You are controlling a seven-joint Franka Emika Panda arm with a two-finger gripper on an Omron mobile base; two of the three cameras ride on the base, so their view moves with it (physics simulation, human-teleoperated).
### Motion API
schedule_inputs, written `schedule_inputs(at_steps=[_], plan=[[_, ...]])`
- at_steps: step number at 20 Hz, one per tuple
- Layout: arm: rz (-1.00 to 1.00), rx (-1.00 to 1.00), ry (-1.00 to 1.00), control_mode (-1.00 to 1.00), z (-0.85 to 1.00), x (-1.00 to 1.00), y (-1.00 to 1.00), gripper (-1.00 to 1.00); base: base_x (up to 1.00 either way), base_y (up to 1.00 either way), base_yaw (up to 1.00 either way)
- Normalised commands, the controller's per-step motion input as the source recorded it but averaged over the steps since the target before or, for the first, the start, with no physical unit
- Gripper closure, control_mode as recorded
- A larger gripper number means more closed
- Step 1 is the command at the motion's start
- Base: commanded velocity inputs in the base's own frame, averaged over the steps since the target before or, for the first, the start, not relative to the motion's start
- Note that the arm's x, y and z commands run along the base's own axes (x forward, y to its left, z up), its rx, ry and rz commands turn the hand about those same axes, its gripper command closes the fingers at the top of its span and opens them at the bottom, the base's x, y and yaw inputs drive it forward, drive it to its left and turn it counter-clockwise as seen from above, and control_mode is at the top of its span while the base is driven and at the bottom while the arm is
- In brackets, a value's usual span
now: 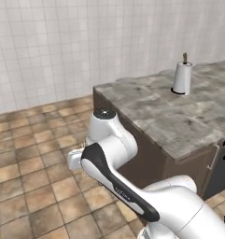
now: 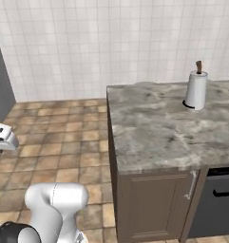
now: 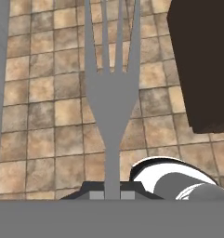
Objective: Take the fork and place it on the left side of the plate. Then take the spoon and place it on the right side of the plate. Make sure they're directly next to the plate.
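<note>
Holding the fork (image 3: pixel 111 93), the fingers (image 3: pixel 112 195) are clamped tight on its handle, tines pointing away over the tiled floor (image 3: pixel 43 102), beside the tabletop (image 2: pixel 158 128). First step is in hand: carrying. Next, I judge, comes finding the plate and laying the fork against its left edge.

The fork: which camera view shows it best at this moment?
The hand view shows it best: the fork rises from the shut gripper, tines pointing away, over the tiled floor. In both base views I cannot make out the fork.
</note>
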Motion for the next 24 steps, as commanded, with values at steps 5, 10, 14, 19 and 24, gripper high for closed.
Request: schedule_inputs(at_steps=[5,10,14,19,24], plan=[[0.00,0.00,0.00,1.00,0.00,0.00,0.00,1.00,0.94,0.31,0.07],[0.00,0.00,0.00,1.00,0.00,0.00,0.00,1.00,0.94,0.31,0.06],[0.00,0.00,0.00,1.00,0.00,0.00,0.00,1.00,0.94,0.31,0.06],[0.00,0.00,0.00,1.00,0.00,0.00,0.00,1.00,0.94,0.27,0.03],[0.00,0.00,0.00,1.00,0.00,0.00,0.00,1.00,0.94,0.23,0.00]])
